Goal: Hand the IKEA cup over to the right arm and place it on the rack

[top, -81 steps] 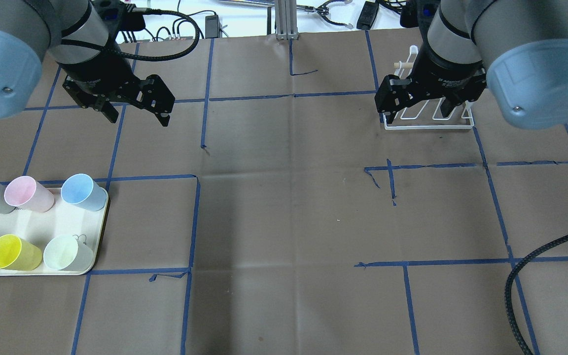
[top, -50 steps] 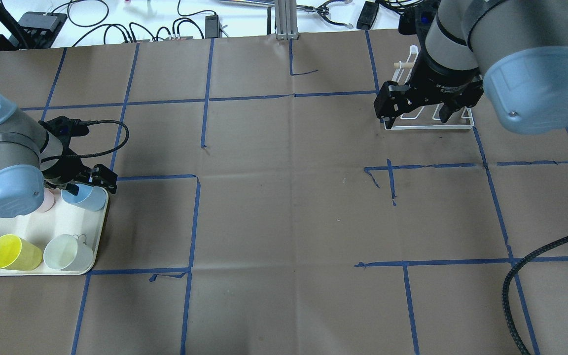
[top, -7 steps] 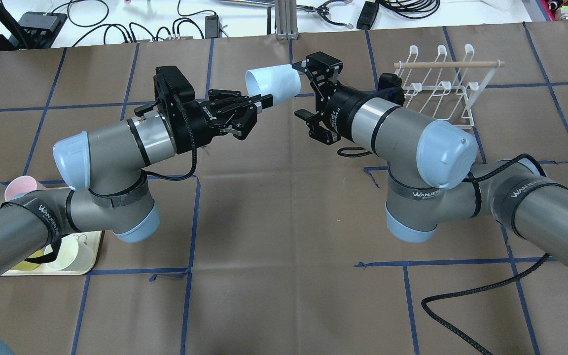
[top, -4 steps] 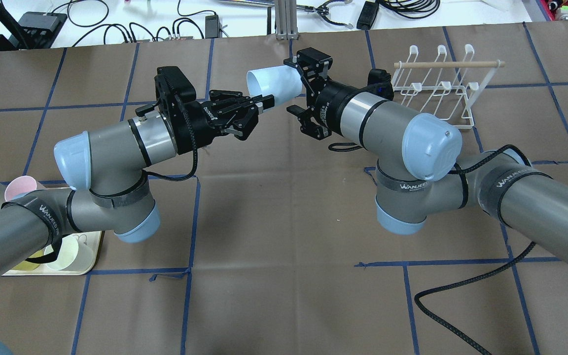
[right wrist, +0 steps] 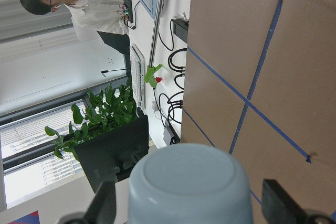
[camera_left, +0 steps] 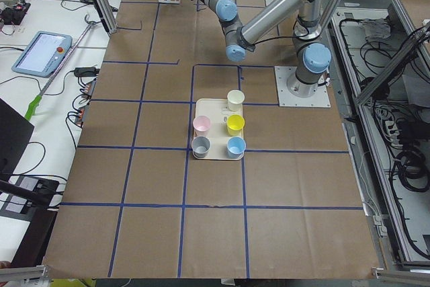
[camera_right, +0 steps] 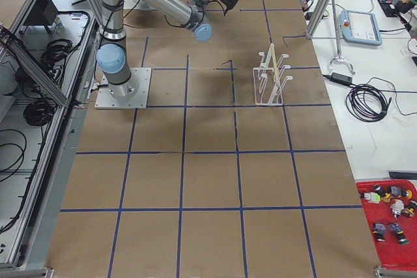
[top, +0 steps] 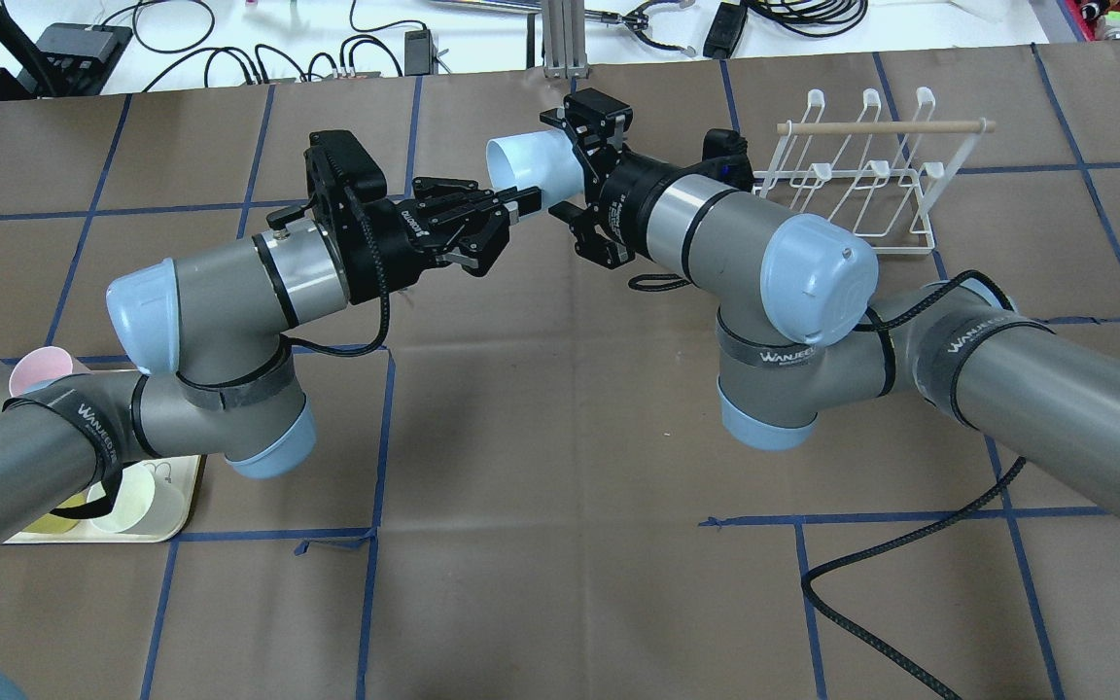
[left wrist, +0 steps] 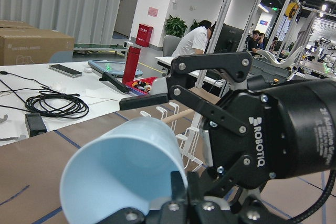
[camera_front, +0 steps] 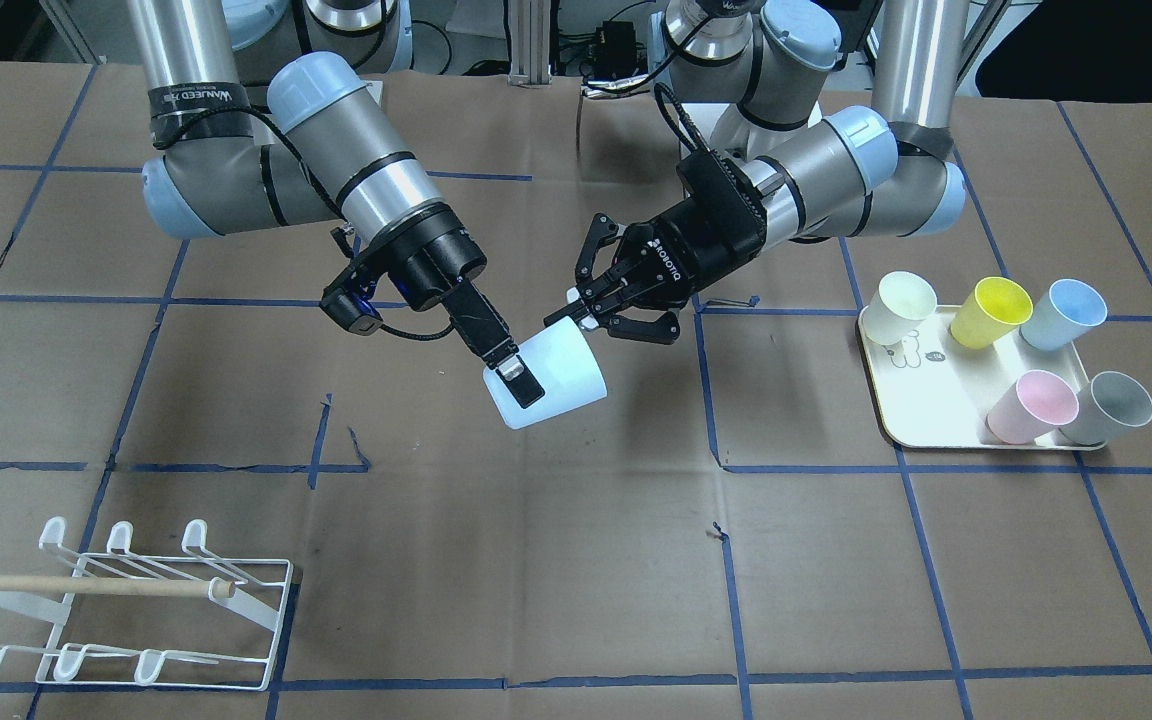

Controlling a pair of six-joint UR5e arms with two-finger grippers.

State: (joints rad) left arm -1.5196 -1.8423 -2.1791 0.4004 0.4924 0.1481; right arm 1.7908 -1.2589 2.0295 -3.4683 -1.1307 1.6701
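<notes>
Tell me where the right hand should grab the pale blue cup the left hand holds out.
Probably across the side wall near the closed base of the pale blue cup, coming from the base end. The cup lies sideways in the air, the left hand pinches its rim, and its base faces the right hand, whose open fingers straddle it.

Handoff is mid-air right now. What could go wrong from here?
1. The left claw pinches the cup only at its rim; if it releases before the open right claw closes, the cup likely drops.
2. The right claw straddles the tapered base end; a shallow grip could slip on the way to the rack.
</notes>
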